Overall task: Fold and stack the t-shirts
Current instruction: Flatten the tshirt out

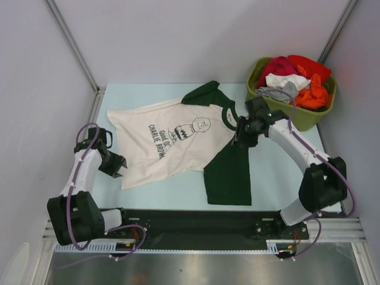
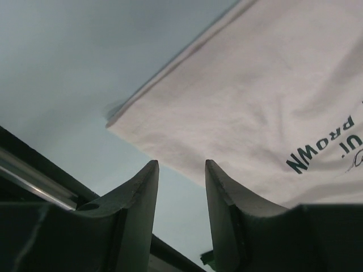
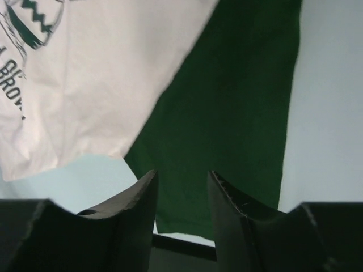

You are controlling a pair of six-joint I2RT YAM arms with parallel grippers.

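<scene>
In the top view the Charlie Brown t-shirt (image 1: 172,139) lies spread flat and print-up on the pale table (image 1: 166,196) between the two arms, with its far green sleeve folded back over the body. The left gripper (image 1: 116,166) sits just off its hem corner, and the right gripper (image 1: 243,136) is over the spot where the shoulder meets the dark green sleeve. Behind the right gripper, the olive-green tub (image 1: 309,122) is heaped with more garments (image 1: 297,83) (red, orange, white, grey). No folded stack shows anywhere, so I judge the task barely begun: this shirt needs more folds, and the tub's load comes after. The left wrist view shows the fingers partly apart with nothing between them. The cream hem edge (image 2: 187,107) lies ahead and right of the tips, apart from them. The right wrist view shows the same half-open, empty stance. The green sleeve (image 3: 227,113) lies straight beyond the tips and the cream body (image 3: 102,73) ahead to their left; whether the tips touch cloth I cannot tell.
</scene>
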